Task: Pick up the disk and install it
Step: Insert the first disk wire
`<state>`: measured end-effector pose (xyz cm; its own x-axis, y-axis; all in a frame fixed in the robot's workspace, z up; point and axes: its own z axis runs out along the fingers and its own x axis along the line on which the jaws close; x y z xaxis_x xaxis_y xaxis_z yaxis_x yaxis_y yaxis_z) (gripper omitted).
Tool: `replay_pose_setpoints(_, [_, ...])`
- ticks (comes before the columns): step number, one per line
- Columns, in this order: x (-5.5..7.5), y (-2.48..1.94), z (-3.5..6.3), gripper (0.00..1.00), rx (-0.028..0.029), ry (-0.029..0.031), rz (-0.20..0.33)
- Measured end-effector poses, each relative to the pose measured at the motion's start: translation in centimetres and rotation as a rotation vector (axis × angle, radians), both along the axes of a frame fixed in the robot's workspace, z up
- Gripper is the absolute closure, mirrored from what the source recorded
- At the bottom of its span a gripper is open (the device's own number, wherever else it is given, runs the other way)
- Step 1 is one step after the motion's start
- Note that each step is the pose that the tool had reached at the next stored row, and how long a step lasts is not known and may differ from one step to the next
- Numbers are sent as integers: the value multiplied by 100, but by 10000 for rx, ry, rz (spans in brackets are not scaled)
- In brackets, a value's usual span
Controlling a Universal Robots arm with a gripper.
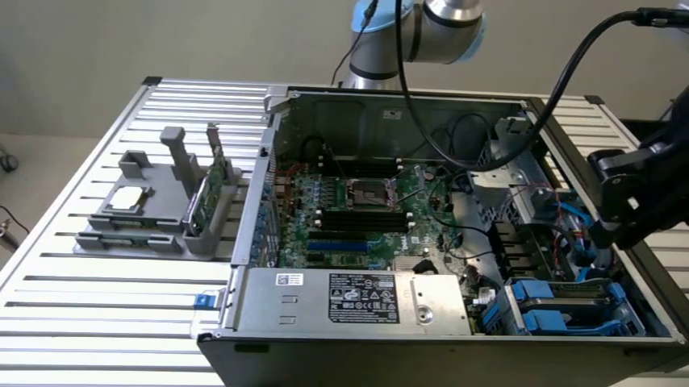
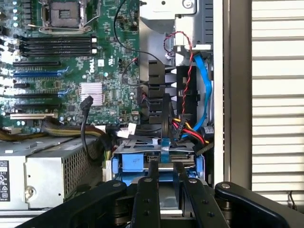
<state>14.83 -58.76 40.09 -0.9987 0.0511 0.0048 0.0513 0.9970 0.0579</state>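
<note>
An open grey metal computer case (image 1: 266, 173) lies on its side on a slatted aluminium table (image 1: 86, 314). The flat silver-grey metal disk in its blue plastic carrier (image 1: 565, 302) sits low inside that case, in the corner bay at the exterior view's right, just beside the boxy silver power supply (image 1: 344, 298). The black two-fingered gripper (image 1: 624, 230) hangs over the same corner of the case, above the bay. In the wrist view the disk (image 2: 137, 164) lies straight ahead of the gripper (image 2: 166, 167) and close under it. The carrier reaches well past the fingers (image 2: 153, 173) on both sides, so its broad face runs crosswise to them, and its connector edge faces the bundle of cables deeper in the case. The fingers stand part-way spread, with grey metal showing through the gap and nothing visibly pinched. By count there are one arm, one gripper and one disk. Outside the case, a grey plastic holder (image 1: 140, 230) carries one small square silver chip (image 1: 129, 197) and one thin green circuit card (image 1: 212, 185) standing on edge.
</note>
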Motion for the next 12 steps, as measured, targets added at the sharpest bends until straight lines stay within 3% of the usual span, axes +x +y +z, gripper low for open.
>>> replay_pose_setpoints(9, [0, 0, -34, 73, 97, -1, -1182])
replay_pose_setpoints(12, [2, 0, -54, 73, 193, 2, -1510])
